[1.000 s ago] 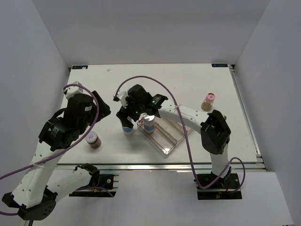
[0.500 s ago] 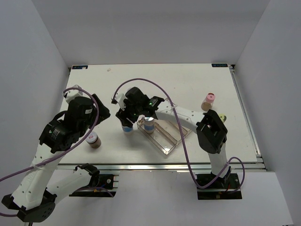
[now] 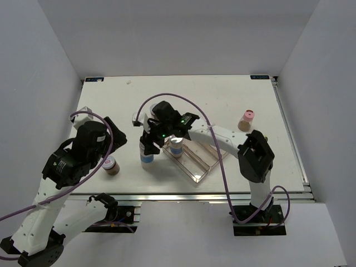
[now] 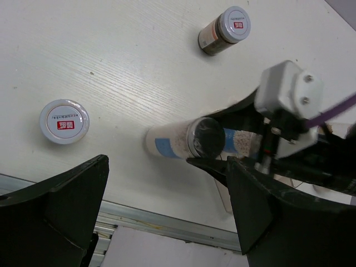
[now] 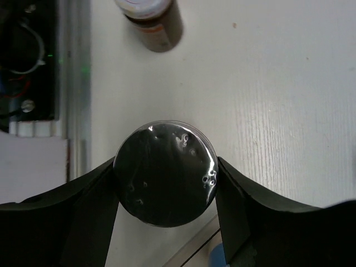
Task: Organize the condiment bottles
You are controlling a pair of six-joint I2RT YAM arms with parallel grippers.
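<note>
My right gripper [image 3: 148,147] is shut on the cap of a silver-capped, blue-labelled jar [image 3: 147,158], left of the clear tray [image 3: 196,167]. In the right wrist view its fingers [image 5: 92,208] clamp the dark shiny cap [image 5: 165,182]. The held jar also shows in the left wrist view [image 4: 178,143]. A second blue-labelled jar [image 3: 176,147] stands in the tray's far-left end. One brown jar [image 3: 110,164] stands left of the held jar, and also shows in the left wrist view [image 4: 64,121]. Another brown jar [image 4: 225,30] stands farther back. A pink-capped jar [image 3: 245,119] stands at the right. My left gripper [image 4: 167,222] is open and empty.
The table's metal front rail [image 3: 189,196] runs close to the held jar and shows in the right wrist view [image 5: 75,83]. My left arm [image 3: 78,156] hangs over the near-left corner. The right arm's elbow [image 3: 255,156] covers the area right of the tray.
My right gripper has shifted slightly left and nearer with the blue-labelled jar in it. My left arm has drawn back toward the near-left.
</note>
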